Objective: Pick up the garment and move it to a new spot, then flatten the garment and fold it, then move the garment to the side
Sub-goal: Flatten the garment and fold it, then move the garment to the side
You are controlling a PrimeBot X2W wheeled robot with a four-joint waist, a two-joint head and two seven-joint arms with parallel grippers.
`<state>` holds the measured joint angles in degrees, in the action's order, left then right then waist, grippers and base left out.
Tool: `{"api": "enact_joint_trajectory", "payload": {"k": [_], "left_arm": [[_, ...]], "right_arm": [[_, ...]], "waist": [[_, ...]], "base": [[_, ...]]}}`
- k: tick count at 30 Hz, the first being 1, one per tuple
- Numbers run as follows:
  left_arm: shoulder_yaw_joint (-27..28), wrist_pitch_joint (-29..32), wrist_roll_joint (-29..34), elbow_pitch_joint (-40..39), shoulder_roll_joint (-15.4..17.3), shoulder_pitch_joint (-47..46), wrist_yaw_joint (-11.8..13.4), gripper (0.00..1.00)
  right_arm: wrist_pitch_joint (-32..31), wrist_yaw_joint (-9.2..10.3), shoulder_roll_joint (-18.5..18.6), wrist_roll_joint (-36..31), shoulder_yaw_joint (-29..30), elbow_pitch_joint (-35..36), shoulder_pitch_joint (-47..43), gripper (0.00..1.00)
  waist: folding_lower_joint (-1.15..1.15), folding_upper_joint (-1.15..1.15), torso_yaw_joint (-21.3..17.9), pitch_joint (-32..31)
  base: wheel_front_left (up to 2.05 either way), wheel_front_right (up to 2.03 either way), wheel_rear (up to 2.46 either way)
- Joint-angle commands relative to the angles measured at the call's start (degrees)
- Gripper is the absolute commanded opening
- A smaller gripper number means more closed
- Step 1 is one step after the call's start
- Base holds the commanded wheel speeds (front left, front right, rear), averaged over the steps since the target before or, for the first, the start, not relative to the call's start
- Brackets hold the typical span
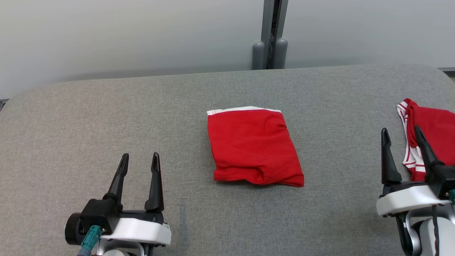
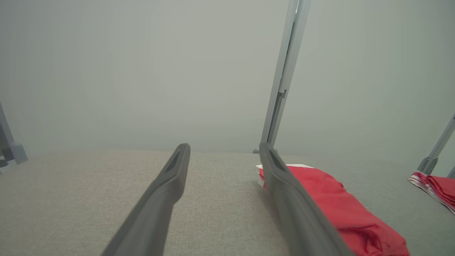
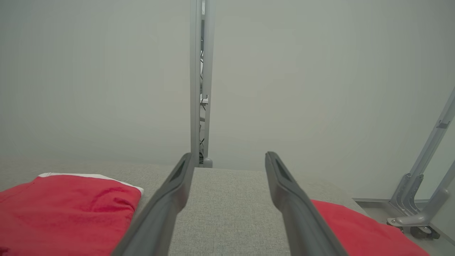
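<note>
1. My left gripper is hovering over the grey table at near left, jaws standing wide, gripping nothing.
2. The garment is lying folded mid-table with its white waistband at the far edge. It's sitting ahead-right of my left jaws and ahead-left of my right ones. Its long axis seems to be running far-to-near, with the near end skewing right.
3. My right gripper is hovering at near right, jaws wide too, empty.
4. A second red garment, white-striped, is lying just beyond my right fingers at the table's right edge.
5. I'm judging the fold done and the side move not yet made. My left arm is sitting slightly nearer the garment.
</note>
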<state>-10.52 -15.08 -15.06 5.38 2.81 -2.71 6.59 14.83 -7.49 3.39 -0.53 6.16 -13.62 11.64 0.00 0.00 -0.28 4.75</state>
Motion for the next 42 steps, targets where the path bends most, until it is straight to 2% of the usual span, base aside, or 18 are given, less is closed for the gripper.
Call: {"api": "enact_joint_trajectory", "payload": {"k": [1,22,24,26,29,38,42], "left_arm": [[0.15,-0.06,0.24,0.10,0.22,0.41,-0.33,1.00],[-0.47,-0.06,0.08,0.45,0.22,0.46,-0.29,1.00],[-0.70,-0.06,0.05,0.55,0.22,0.12,-0.44,1.00],[-1.11,-0.06,0.17,0.74,0.21,-0.42,-0.70,1.00],[-1.65,-0.06,0.76,1.05,0.25,-1.38,-1.04,1.00],[-2.31,-0.06,1.00,1.77,0.21,-3.63,-1.57,1.00],[-2.61,-0.06,0.93,1.96,0.20,-4.45,-1.86,1.00]], "right_arm": [[0.44,-0.01,-0.03,-0.09,0.08,0.11,-0.42,1.00],[0.45,-0.01,-0.35,1.48,-0.01,-0.11,-0.72,1.00],[0.35,-0.01,-0.36,4.34,-0.65,-1.70,-0.37,1.00],[-0.68,-0.02,-0.24,6.01,-3.93,-2.85,0.49,1.00],[-4.28,0.00,1.82,11.27,-7.71,-5.36,1.64,1.00],[-15.65,-0.01,4.82,32.95,-13.70,-11.29,8.42,1.00],[-20.21,-0.01,6.72,40.23,-16.07,-13.29,10.94,1.00]], "waist": [[0.00,0.00,-0.02,0.04],[0.00,0.00,1.22,0.54],[0.00,0.00,1.50,0.95],[0.00,0.00,1.92,1.60],[0.00,0.00,2.78,2.79],[0.00,0.00,7.34,7.61],[0.00,0.00,9.61,9.05]], "base": [[0.00,0.00,0.00],[0.00,0.00,0.00],[0.00,0.00,0.00],[0.00,0.00,0.00],[0.00,0.00,0.00],[0.00,0.00,0.00],[0.00,0.00,0.00]]}}
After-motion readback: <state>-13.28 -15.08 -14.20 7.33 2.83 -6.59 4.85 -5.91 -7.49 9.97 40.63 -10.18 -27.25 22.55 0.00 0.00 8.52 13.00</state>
